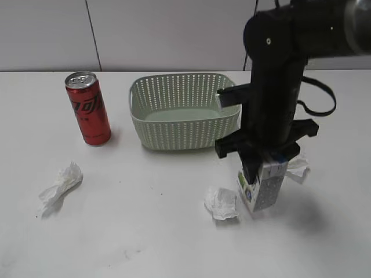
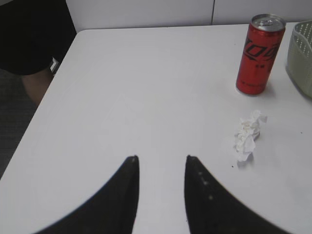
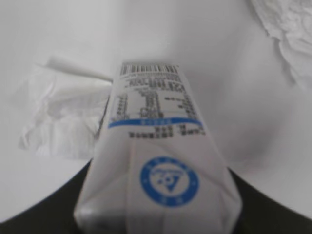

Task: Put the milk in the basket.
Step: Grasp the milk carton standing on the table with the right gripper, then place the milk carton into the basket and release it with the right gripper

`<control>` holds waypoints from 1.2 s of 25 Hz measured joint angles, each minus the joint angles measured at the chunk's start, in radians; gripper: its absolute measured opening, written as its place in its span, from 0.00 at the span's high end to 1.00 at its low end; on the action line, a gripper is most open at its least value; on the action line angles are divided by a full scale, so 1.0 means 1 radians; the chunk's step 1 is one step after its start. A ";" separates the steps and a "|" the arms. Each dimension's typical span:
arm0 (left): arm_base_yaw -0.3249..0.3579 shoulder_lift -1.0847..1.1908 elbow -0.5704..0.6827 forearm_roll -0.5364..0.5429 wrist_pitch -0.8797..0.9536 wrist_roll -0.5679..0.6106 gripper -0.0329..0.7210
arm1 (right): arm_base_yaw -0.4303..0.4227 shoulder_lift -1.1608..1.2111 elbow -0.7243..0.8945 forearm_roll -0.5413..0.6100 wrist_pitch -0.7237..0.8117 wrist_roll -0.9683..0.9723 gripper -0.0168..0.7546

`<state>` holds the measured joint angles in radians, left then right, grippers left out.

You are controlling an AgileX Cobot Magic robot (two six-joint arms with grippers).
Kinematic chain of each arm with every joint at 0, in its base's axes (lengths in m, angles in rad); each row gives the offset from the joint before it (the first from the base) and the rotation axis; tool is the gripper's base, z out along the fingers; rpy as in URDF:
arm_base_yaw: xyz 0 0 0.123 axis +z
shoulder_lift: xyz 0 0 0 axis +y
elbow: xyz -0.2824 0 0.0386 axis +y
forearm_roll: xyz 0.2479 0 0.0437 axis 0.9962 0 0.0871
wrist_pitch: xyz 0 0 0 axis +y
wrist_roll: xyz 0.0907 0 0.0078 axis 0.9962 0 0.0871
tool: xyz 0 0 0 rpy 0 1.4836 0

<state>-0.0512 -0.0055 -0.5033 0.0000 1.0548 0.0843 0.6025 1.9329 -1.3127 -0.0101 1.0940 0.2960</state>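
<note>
The milk (image 1: 264, 184) is a small white carton with grey speckled sides, held just off the table right of centre. My right gripper (image 1: 268, 162) is at its top with a finger on either side and is shut on it. In the right wrist view the milk (image 3: 158, 161) fills the middle between my dark fingers. The basket (image 1: 184, 110) is pale sage-green and empty, behind and left of the milk; its edge shows in the left wrist view (image 2: 302, 58). My left gripper (image 2: 161, 163) is open and empty over bare table and does not show in the exterior view.
A tall red soda can (image 1: 88, 108) stands left of the basket. Crumpled paper wads lie at the front left (image 1: 59, 186), just left of the milk (image 1: 221, 202) and just right of it (image 1: 298, 168). The table's left edge (image 2: 34, 117) shows in the left wrist view.
</note>
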 joint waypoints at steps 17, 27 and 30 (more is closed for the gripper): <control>0.000 0.000 0.000 0.000 0.000 0.000 0.64 | 0.001 0.129 -0.782 -0.104 0.122 -0.144 0.54; 0.000 0.000 0.000 0.000 0.000 0.000 0.64 | 0.001 0.402 -0.835 -0.075 0.031 -0.146 0.54; 0.000 0.000 0.000 0.000 0.000 0.000 0.64 | 0.001 0.450 -0.835 -0.050 0.004 -0.146 0.54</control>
<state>-0.0512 -0.0055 -0.5033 0.0000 1.0548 0.0843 0.6033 2.3831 -2.1481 -0.0600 1.0981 0.1502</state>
